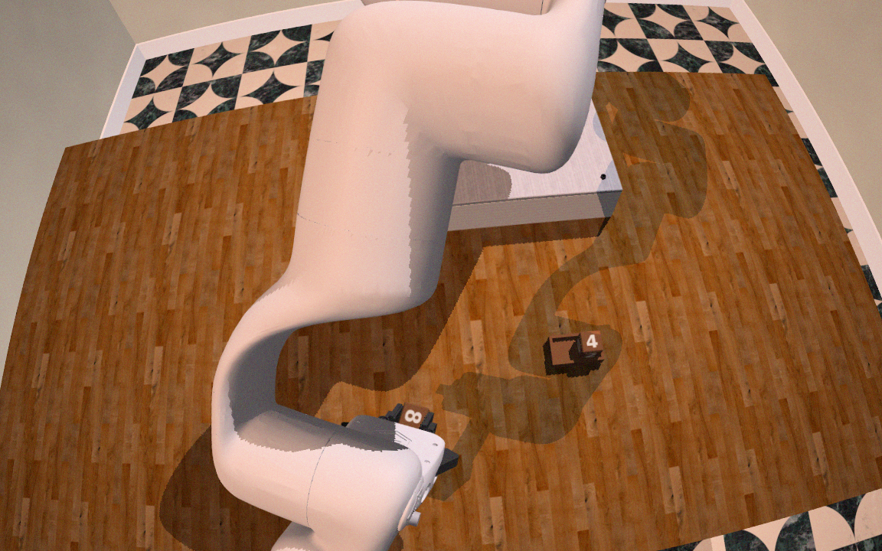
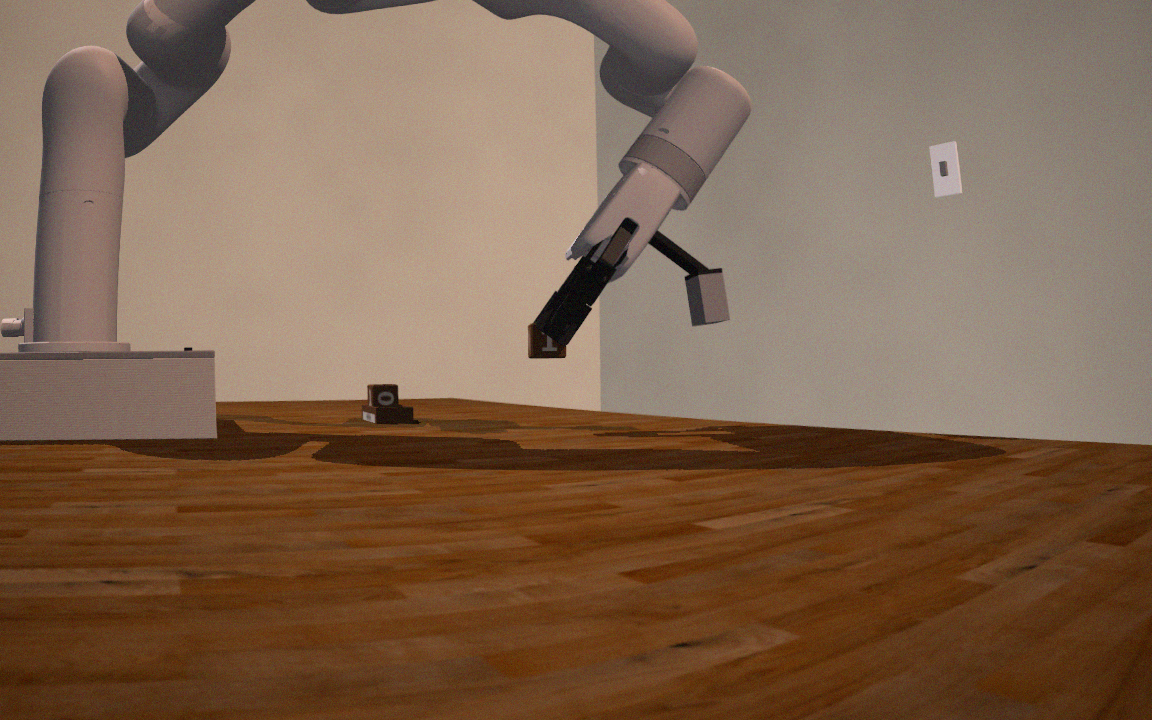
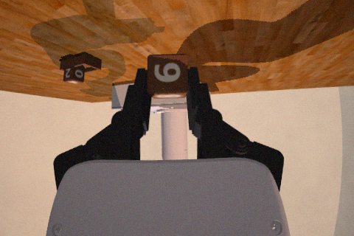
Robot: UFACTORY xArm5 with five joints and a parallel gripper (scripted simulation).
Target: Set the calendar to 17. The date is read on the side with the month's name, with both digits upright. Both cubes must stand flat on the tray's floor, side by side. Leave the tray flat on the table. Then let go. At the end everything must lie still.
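My gripper [image 1: 413,419] [image 2: 551,334] [image 3: 168,81] is shut on a brown cube [image 1: 413,413] [image 2: 545,350] [image 3: 168,63], high above the table. This cube shows an 8 on top in the top view, a 1 in the exterior view and a sideways 6 or 9 in the wrist view. The brown tray [image 1: 550,357] [image 2: 396,416] [image 3: 92,60] stands on the table, away from the gripper. The other cube [image 1: 591,340] [image 2: 382,394] [image 3: 74,75] is in the tray's right half in the top view, with a 4 on top. Its sides show 0 and 2. The month's name is not readable.
The robot's pale base block [image 1: 533,209] [image 2: 70,398] stands behind the tray in the top view. The arm hides part of the wooden table [image 1: 739,342] [image 2: 562,582] there. Arm shadows fall around the tray.
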